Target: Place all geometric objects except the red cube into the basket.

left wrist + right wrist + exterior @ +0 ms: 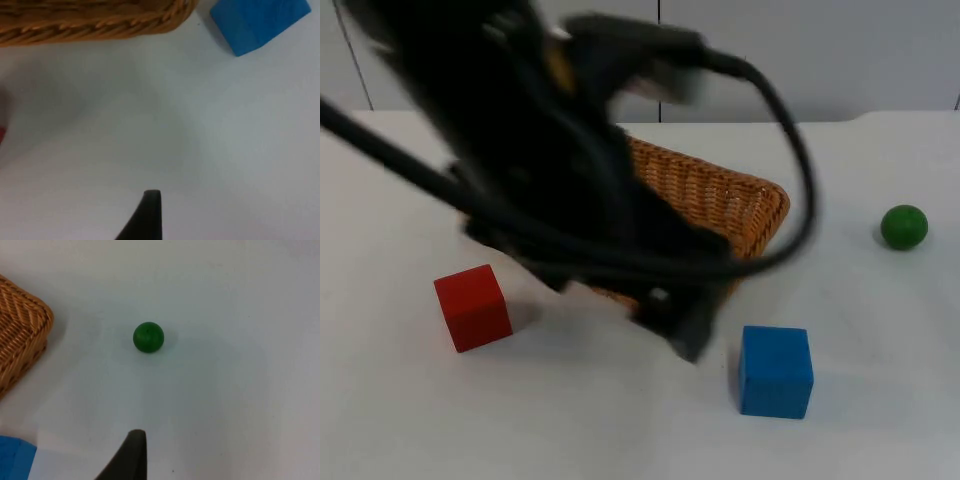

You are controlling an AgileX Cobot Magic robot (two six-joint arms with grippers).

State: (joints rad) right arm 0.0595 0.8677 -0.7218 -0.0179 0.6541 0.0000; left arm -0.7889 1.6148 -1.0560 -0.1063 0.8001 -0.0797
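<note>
The blue cube (pixel 775 370) is seen standing on the white desk (pixel 880 400), near the woven basket (pixel 720 195) at roughly its five o'clock in the top view and apart from it. The green ball (pixel 904 226) lies well apart at the basket's three o'clock, alone on bare desk.

The blue cube is judged light and rigid, with flat smooth faces; two opposite side faces would best be taken, squarely, so that it is not twisted out. The green ball is judged light and hard but prone to roll (a grip across its widest girth is advised), and a nudge could send it off across the desk.

The left end effector (pixel 682 322) is seen low over the desk at the basket's near edge, at the blue cube's ten o'clock; whether it is open cannot be told, and nothing is seen in its grasp. The right end effector (pixel 131 452) hangs above the desk near the green ball, its opening likewise not to be told.

The red cube (pixel 472 307), at the basket's eight o'clock, is to be left. The basket rim stands near the left arm's path.
</note>
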